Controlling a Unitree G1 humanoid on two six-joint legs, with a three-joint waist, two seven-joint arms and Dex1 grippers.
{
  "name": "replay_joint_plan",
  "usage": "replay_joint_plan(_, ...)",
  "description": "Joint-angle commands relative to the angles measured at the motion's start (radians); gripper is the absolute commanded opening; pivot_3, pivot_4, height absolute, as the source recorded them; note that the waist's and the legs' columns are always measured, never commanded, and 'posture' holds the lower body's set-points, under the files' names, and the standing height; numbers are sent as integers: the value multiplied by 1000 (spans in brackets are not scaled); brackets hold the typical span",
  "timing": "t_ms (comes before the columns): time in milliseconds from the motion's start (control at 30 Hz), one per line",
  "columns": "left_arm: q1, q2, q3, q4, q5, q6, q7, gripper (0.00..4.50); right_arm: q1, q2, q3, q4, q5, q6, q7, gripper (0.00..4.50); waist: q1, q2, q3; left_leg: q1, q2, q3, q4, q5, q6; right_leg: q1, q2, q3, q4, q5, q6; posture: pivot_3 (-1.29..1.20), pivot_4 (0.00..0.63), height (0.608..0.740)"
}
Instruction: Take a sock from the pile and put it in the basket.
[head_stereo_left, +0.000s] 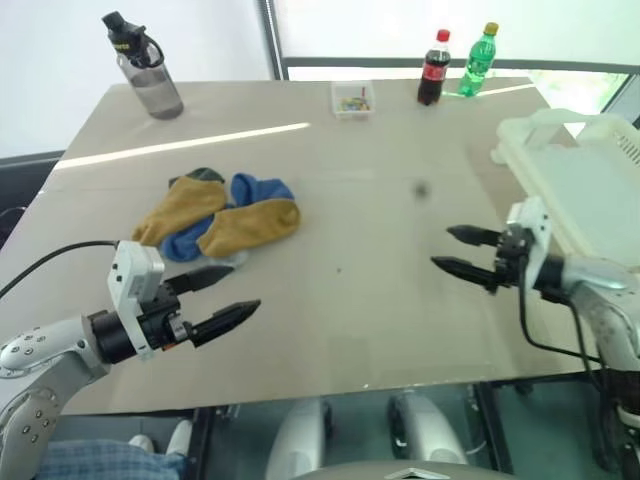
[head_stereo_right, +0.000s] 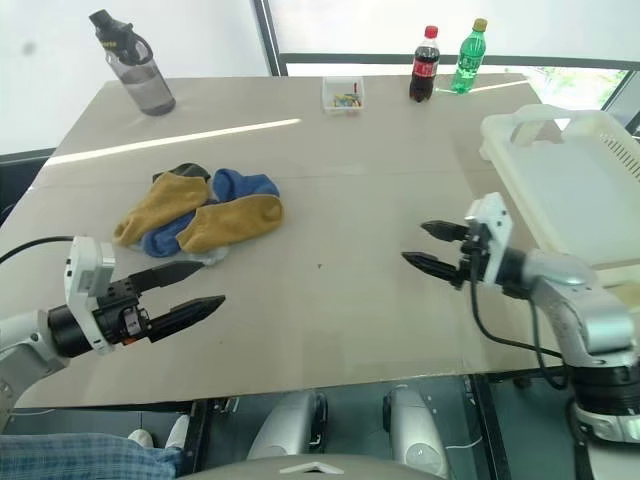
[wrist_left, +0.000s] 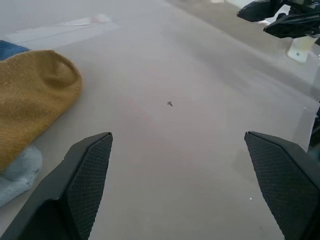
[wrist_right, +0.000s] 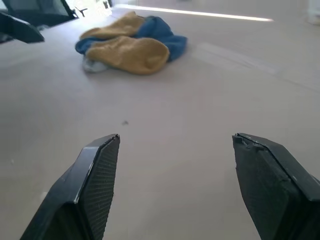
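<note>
Left eye view: the pile (head_stereo_left: 215, 215) lay on the left half of the beige counter (head_stereo_left: 370, 310), a heap of mustard-yellow, blue and dark green socks. The sock (head_stereo_left: 250, 226), mustard-yellow, rested on the pile's right near side, over a blue sock (head_stereo_left: 262, 188). The left gripper (head_stereo_left: 222, 298) hovered just near of the pile, fingers spread, empty. The right gripper (head_stereo_left: 462, 251) hovered over bare counter on the right, pointing left toward the pile, fingers spread, empty, well apart from the socks. The basket (head_stereo_left: 585, 185), cream-white, sat at the counter's right edge, just behind the right gripper's arm. Along the far edge stood a grey water bottle (head_stereo_left: 145, 68) at left, a small clear box (head_stereo_left: 353, 99) in the middle, then a cola bottle (head_stereo_left: 433, 68) beside a green soda bottle (head_stereo_left: 477, 60)

Left wrist view: the two black fingers (wrist_left: 82, 185) stood wide apart over bare counter; the sock's rounded end and a pale blue sock (wrist_left: 17, 172) under it lay beside them, untouched

Right wrist view: the fingers (wrist_right: 92, 187) stood spread wide with nothing between them; the pile lay far ahead
</note>
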Motion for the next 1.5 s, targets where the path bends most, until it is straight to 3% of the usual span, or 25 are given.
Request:
replay_joint_plan(33, 5, -18, 29, -38, -1, -36, 10, 4489, -107, 67, 112, 82, -101, -38, -30, 3679, -2, 0, 0, 0, 0, 0, 0, 0, 0, 0, 0, 0, 0, 0, 0, 0, 150, 740)
replay_joint_plan(267, 74, -12, 113, -27, 67, -72, 22, 4489, -343, 293, 278, 352, -241, -58, -74, 3679, -5, 0, 0, 1, 0, 0, 0, 0, 0, -1, 1, -1, 2, 0, -1, 0, 150, 740)
replay_joint_plan(500, 104, -81, 210, -89, 59, -65, 145, 4489, -491, 461, 323, 619, -351, -122, -115, 3679, -6, 0, 0, 0, 1, -2, -1, 0, 0, -2, 0, -1, 2, 1, 0, 0, 150, 740)
replay_joint_plan(667, 190, -142, 267, -160, 89, -77, 204, 4489, -578, 542, 285, 806, -390, -187, -171, 3679, -15, 0, 0, 0, 0, -4, -1, 0, -1, -2, -2, -1, 2, 3, 2, 0, 150, 740)
replay_joint_plan(1000, 417, -268, 369, -308, 12, -95, 218, 4489, -768, 735, 149, 1201, -402, -366, -272, 3679, -42, 0, 0, 0, 2, -6, -3, 0, -1, -3, -2, -2, 2, 1, -2, 0, 150, 740)
replay_joint_plan(1333, 420, -239, 343, -300, 6, -100, 230, 4489, -834, 862, 104, 1374, -418, -441, -365, 3679, -55, 1, 1, 0, 1, -7, -3, 0, -1, -3, -2, -2, 1, 1, -2, 0, 150, 740)
replay_joint_plan(1500, 405, -220, 315, -291, 4, -96, 231, 4489, -837, 855, 88, 1367, -409, -496, -267, 3679, -55, 2, 1, 0, 0, -7, -3, 0, -1, -3, -1, -2, 1, 1, -2, 0, 150, 740)
